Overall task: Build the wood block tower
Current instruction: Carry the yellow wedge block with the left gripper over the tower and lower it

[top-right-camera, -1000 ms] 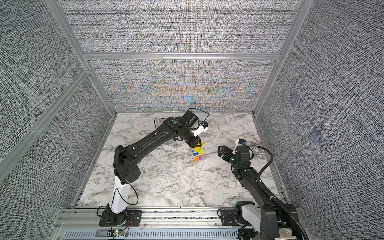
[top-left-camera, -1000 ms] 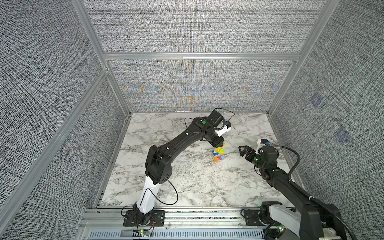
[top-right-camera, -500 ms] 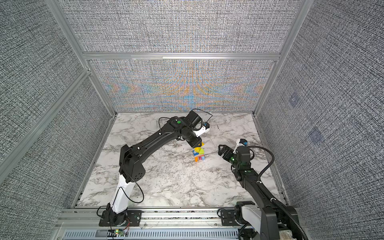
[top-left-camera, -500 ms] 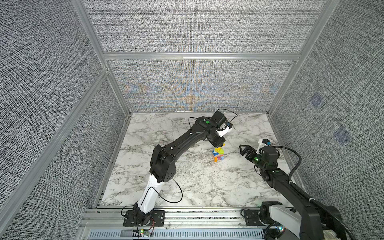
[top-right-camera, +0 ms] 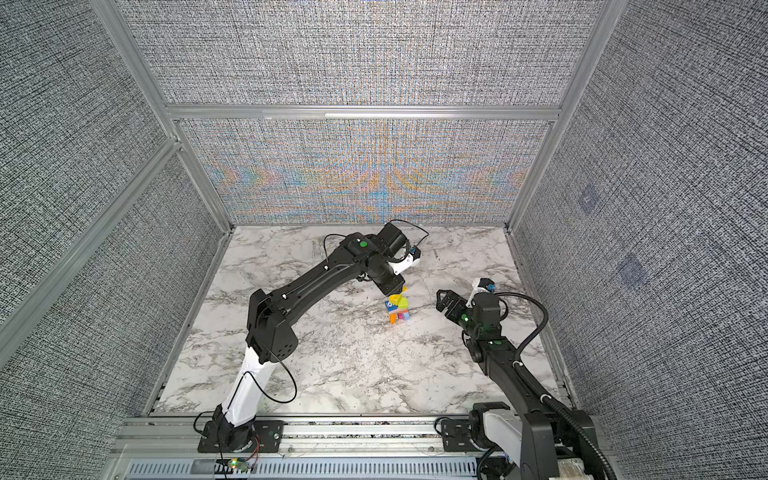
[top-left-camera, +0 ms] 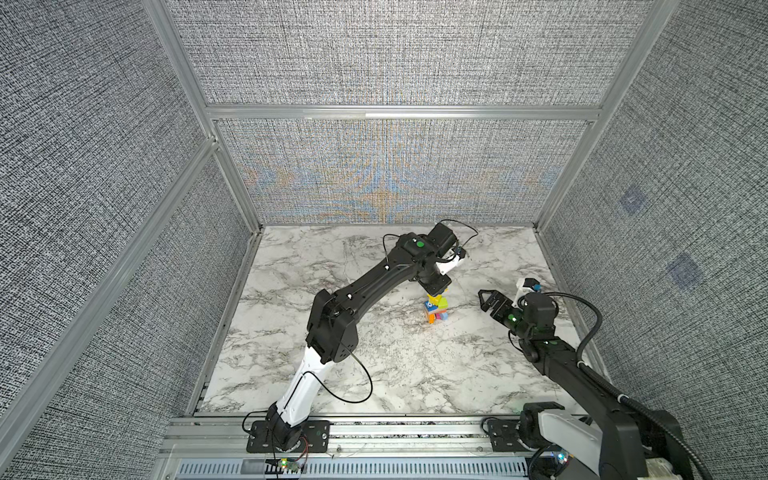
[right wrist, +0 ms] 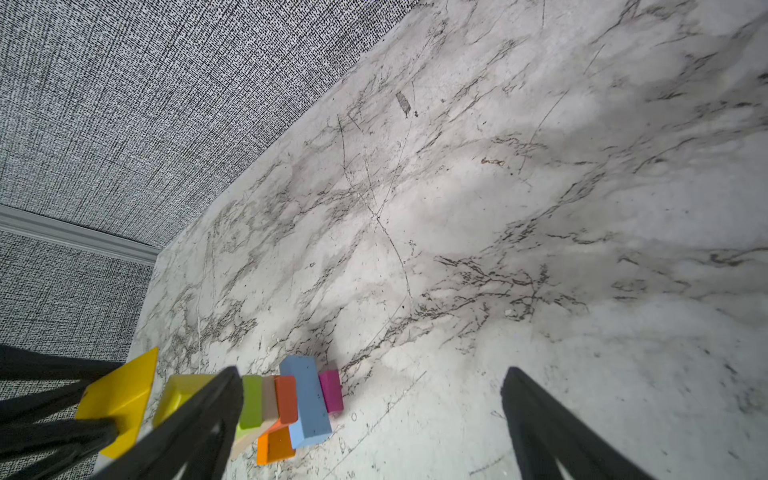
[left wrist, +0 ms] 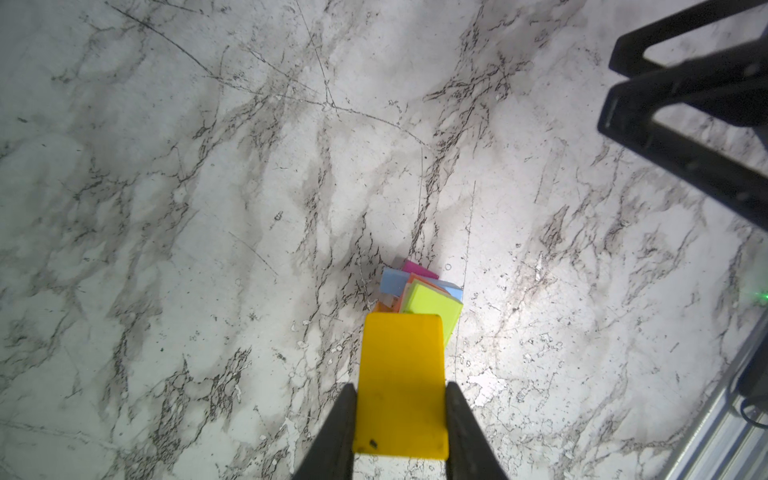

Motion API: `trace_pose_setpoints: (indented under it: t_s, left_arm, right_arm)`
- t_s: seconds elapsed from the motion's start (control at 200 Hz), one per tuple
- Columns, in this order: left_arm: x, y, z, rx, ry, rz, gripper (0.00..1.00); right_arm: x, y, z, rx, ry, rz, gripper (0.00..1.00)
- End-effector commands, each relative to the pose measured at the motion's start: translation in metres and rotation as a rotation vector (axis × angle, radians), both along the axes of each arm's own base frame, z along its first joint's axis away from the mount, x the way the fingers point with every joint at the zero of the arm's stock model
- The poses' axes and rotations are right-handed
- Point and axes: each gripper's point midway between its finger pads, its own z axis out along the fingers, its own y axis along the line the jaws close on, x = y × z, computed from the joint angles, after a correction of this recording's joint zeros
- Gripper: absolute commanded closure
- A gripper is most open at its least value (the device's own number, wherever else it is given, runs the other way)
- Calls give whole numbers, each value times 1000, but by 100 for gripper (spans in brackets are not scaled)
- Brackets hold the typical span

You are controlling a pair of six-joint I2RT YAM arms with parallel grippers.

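Closed in on three sides by grey woven wall panels (top-left-camera: 374, 62) set in an aluminium frame (top-left-camera: 399, 113). Slotted rail (top-left-camera: 415, 432) along the near edge, carrying both arm bases. Between them, a white marble surface (top-left-camera: 374, 365) with grey veins, fine scratches and dark specks.

A little right of the surface's middle, about halfway between the far and near edges: the tower (top-left-camera: 436, 314), small and multicoloured in both top views. In the right wrist view, magenta, light blue and orange low in the stack, bare wood and lime green higher.

Straight over the tower's top: left gripper (left wrist: 401, 385), pinching a yellow block (left wrist: 401, 361) by its two long sides. Hard to tell whether that block touches the piece beneath.

Between the tower and the right edge: right gripper (top-left-camera: 487, 301), spread wide, holding nothing, low over the marble, tips turned toward the stack and apart from it.
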Motion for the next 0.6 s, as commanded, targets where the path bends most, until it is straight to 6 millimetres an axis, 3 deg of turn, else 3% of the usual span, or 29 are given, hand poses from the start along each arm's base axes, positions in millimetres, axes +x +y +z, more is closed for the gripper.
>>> trace_pose_setpoints:
  t_s: [0.0, 0.595]
  left_arm:
    - [-2, 5, -4, 33, 10, -11, 78]
    - [-4, 2, -7, 38, 27, -19, 78]
  right_arm:
    - [4, -1, 5, 10, -21, -10, 1]
    - [4, 0, 1, 31, -14, -10, 1]
